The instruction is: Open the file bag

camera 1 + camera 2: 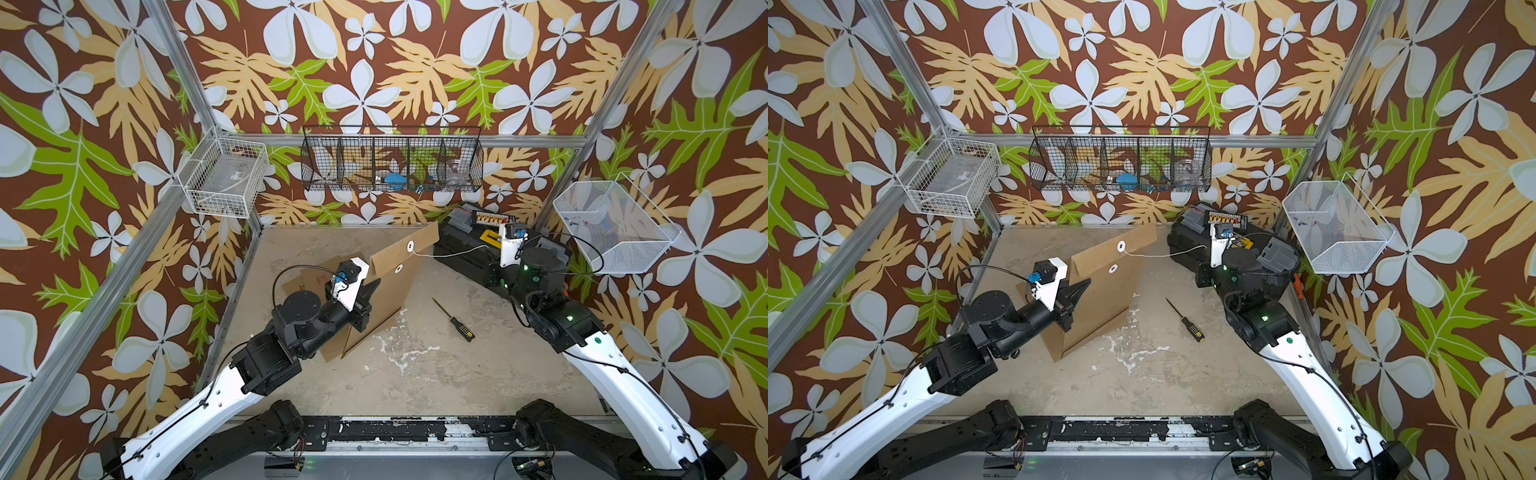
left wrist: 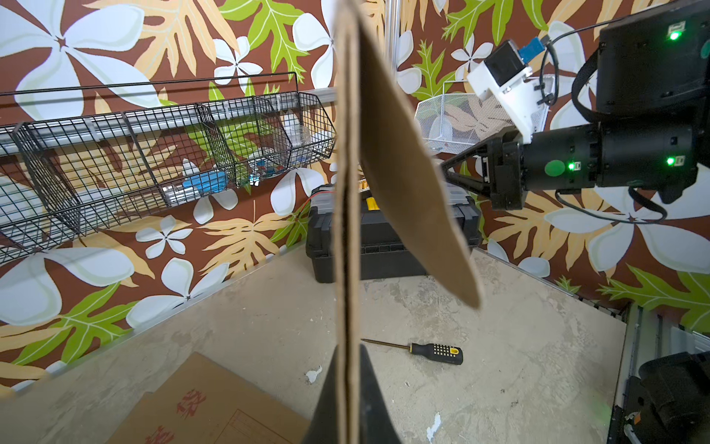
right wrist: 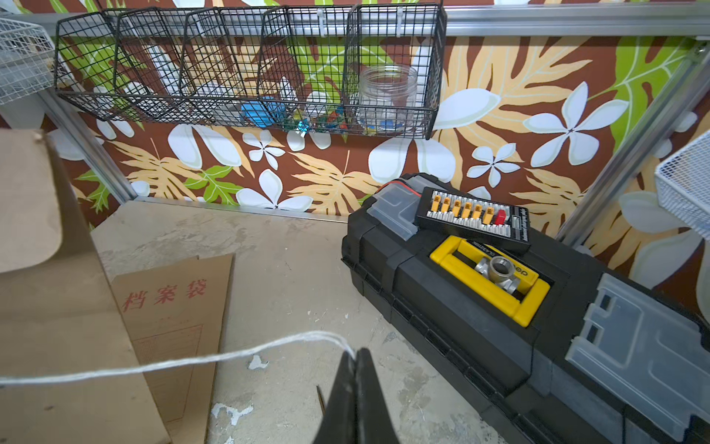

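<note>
Presently, left end effector (image 1: 374, 286) clamps the file bag (image 1: 390, 303) edge; right end effector (image 3: 355, 353) pinches the string (image 1: 457, 251) beside it. We judge the paper light, floppy, tearable: hold string, edges.

flat bag (image 3: 173, 307), lower left of right wrist view: red print 档案袋 above a faint red form, too small to read. same bag (image 2: 215, 399), bottom left of left wrist view: red characters, blurred. toolbox (image 3: 442, 307), centre right, by its yellow handle: only "de" readable. board (image 3: 472, 221) label: too small to read.
</note>
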`<state>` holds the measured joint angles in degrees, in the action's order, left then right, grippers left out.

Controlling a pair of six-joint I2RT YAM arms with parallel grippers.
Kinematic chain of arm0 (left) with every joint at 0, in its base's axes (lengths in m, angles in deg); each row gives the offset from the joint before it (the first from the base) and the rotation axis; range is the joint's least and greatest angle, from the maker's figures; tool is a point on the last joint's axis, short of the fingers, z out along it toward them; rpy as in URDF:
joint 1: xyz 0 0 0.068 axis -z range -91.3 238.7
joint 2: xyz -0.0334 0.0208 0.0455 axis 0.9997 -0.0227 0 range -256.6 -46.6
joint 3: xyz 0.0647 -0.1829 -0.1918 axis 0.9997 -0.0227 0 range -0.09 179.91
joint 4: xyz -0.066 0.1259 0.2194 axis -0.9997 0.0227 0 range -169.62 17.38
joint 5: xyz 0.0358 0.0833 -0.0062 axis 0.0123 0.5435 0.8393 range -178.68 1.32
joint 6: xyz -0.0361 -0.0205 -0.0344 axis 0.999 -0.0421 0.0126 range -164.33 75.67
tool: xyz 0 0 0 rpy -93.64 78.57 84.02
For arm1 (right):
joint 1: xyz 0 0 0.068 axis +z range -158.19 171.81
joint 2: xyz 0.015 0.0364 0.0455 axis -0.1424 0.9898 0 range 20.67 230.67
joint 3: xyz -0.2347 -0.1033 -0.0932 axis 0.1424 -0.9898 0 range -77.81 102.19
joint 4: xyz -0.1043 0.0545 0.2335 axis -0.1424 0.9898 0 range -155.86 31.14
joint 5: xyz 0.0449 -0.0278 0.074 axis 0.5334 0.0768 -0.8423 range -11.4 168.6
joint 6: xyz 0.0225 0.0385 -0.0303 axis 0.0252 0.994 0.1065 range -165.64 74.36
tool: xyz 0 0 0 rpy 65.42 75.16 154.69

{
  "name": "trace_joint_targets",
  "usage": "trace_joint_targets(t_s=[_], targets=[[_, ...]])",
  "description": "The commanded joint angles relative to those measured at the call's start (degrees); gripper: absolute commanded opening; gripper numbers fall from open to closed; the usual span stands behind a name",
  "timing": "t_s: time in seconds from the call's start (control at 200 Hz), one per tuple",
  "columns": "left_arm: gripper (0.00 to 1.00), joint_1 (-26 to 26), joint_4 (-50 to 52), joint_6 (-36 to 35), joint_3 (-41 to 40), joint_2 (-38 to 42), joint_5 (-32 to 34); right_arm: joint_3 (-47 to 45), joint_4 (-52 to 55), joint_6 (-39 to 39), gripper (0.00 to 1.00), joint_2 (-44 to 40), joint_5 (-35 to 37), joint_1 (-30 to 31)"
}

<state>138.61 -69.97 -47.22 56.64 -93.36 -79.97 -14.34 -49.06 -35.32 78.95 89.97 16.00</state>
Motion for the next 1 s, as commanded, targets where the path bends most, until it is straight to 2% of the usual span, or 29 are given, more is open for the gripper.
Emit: trace_joint_targets(t_s=[0.0, 0.445, 0.771, 0.996], targets=[[0.00, -0.12, 0.27, -1.47, 0.42, 0.09, -0.41, 0.10, 0.05, 0.37, 0.00, -0.18, -0.04, -1.00], [0.00, -0.08, 1.78, -2.93, -0.49, 1.49, -3.45, 0.21, 1.72, -1.33, 0.00, 0.23, -1.07, -5.74], [0.00, -0.09, 3.97, -4.53, -0.08, 1.82, -11.16, 1.63, 2.76, -2.83, 0.00, 0.89, -1.86, -8.57], [0.00, -0.08, 5.85, -5.18, 1.25, 0.76, -16.79, 2.44, 1.79, -4.43, 0.00, 0.33, -5.95, -8.94]])
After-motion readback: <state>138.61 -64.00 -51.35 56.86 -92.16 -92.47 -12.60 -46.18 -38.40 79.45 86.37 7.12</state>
